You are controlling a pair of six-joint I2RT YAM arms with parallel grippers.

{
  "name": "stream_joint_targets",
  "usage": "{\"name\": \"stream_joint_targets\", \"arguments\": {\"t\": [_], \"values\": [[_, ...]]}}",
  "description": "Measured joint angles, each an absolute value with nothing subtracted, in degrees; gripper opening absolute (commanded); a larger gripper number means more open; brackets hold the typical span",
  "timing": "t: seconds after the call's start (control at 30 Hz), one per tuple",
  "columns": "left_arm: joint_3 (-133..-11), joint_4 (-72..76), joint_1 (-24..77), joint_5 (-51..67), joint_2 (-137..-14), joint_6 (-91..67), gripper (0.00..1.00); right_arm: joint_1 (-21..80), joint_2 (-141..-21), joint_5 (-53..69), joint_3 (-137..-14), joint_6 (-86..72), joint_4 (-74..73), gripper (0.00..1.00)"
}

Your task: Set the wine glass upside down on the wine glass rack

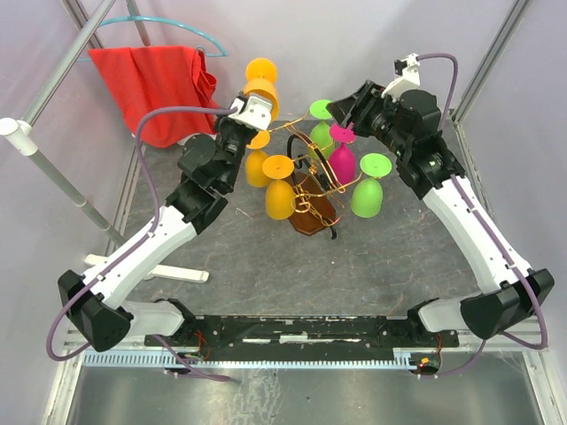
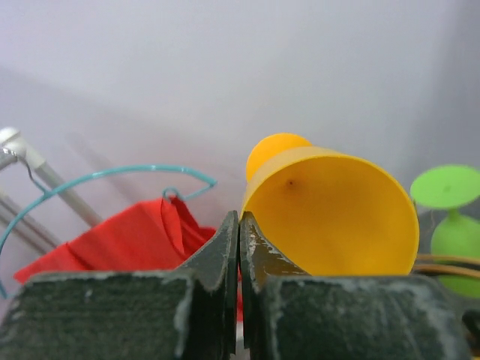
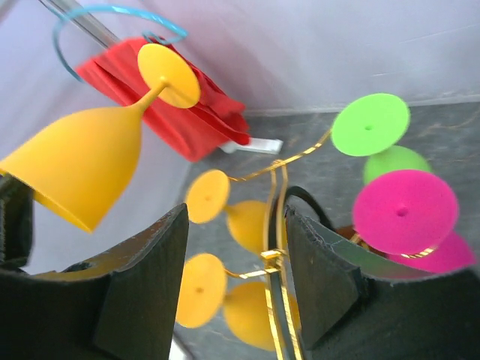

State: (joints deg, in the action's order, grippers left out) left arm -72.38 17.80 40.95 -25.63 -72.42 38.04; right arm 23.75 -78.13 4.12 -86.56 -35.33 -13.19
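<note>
My left gripper (image 1: 255, 108) is shut on the rim of an orange wine glass (image 1: 261, 75), held in the air up and to the left of the rack. In the left wrist view the bowl (image 2: 337, 217) opens toward the camera beside the closed fingers (image 2: 225, 247). The wine glass rack (image 1: 312, 212), gold wire arms on a dark brown base, stands mid-table. Orange, green and magenta glasses hang on it upside down. My right gripper (image 1: 341, 111) hovers open at the rack's far side. A gold wire upright (image 3: 276, 217) runs beyond its fingers. The held glass (image 3: 82, 169) tilts at the left.
A red cloth (image 1: 155, 80) hangs on a teal hanger (image 1: 159, 22) at the back left. A white pole (image 1: 44, 168) slants along the left side. A magenta glass (image 1: 341, 158) and a green glass (image 1: 370, 190) hang on the rack's right.
</note>
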Motion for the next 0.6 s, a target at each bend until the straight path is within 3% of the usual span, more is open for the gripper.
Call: {"name": "stream_joint_targets", "arguments": {"t": [0.3, 0.6], "values": [[-67.3, 37.9, 37.9, -13.4, -73.0, 33.8, 0.03, 21.4, -85.6, 11.1, -88.0, -60.7, -0.6, 0.64], [-59.9, 52.6, 37.9, -9.9, -74.8, 28.6, 0.03, 21.4, -88.8, 14.2, -88.0, -75.2, 12.3, 0.66]]}}
